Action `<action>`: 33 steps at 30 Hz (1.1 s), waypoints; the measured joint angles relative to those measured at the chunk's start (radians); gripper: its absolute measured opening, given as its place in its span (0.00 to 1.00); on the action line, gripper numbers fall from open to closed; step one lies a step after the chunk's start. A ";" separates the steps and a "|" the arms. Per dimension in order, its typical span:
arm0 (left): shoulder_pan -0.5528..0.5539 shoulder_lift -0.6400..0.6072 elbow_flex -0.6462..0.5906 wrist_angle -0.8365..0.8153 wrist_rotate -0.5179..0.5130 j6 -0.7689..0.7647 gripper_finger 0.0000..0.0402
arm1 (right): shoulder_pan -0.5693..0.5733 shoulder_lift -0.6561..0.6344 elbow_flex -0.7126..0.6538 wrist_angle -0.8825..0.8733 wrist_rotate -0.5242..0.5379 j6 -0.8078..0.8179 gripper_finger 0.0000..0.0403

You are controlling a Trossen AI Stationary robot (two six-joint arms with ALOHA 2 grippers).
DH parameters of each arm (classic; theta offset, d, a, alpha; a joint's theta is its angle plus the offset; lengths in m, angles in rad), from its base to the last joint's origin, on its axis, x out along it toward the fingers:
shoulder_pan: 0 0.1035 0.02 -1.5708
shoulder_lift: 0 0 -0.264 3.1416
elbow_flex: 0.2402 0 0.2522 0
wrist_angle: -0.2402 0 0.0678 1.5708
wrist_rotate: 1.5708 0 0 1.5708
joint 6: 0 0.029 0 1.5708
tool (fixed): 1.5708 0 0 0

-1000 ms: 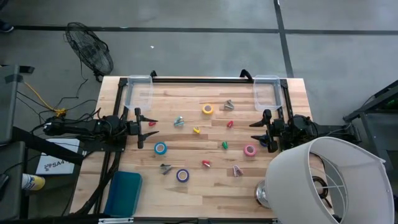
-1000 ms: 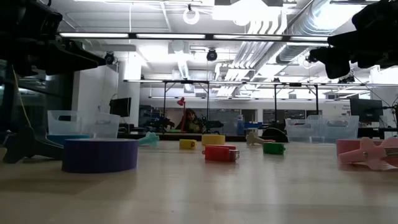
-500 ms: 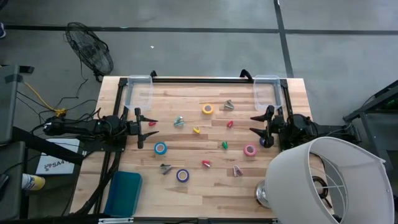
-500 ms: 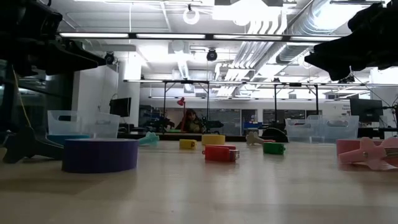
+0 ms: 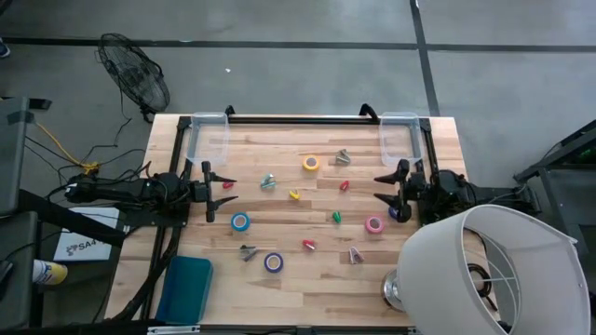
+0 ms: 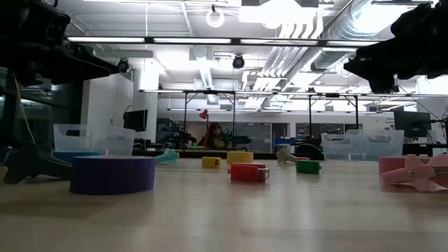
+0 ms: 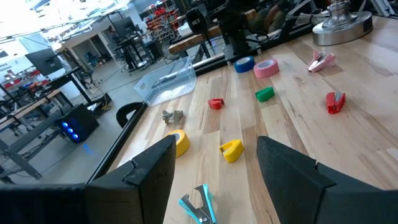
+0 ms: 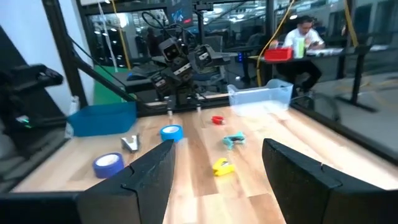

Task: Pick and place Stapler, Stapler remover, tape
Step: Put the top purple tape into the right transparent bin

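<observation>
From above, the wooden table point(image 5: 279, 214) has an arm waiting at each side. The left gripper point(image 5: 218, 191) sits at nine o'clock, its fingers spread apart and holding nothing; a small red stapler point(image 5: 228, 185) lies between the tips without touching them. The right gripper point(image 5: 386, 189) is at three o'clock, also spread wide and empty, just beside the pink tape roll point(image 5: 373, 224), which lies toward four o'clock from centre.

The yellow tape roll point(image 5: 310, 164) rests near twelve o'clock, with a grey staple remover point(image 5: 342, 157) just beside it. The blue tape roll point(image 5: 240, 221) is toward eight o'clock, and the purple tape roll point(image 5: 273, 262) toward six o'clock. Around the middle lie a yellow stapler point(image 5: 294, 194), a second red stapler point(image 5: 344, 186), a green stapler point(image 5: 336, 217), and a third red stapler point(image 5: 308, 246) nearer six. A teal staple remover point(image 5: 268, 181) is at ten o'clock, a dark staple remover point(image 5: 247, 251) at seven, and a pink staple remover point(image 5: 355, 255) at five.

Two clear bins stand at the far corners, the left bin point(image 5: 209, 138) at eleven o'clock and the right bin point(image 5: 400, 137) at one. A blue tray point(image 5: 186, 288) sits at the near left edge, and a white lampshade point(image 5: 484, 270) covers the near right corner.
</observation>
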 joint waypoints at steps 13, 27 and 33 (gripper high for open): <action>0.000 0.000 0.000 0.000 0.000 0.000 0.55 | -0.038 0.088 0.108 -0.182 -0.089 0.326 0.58; 0.000 0.000 0.000 0.000 0.000 0.000 0.55 | -0.164 0.446 0.260 -0.217 -0.205 0.568 0.58; 0.000 0.000 0.000 0.000 0.000 0.000 0.55 | -0.225 0.605 0.343 -0.323 -0.187 0.685 0.58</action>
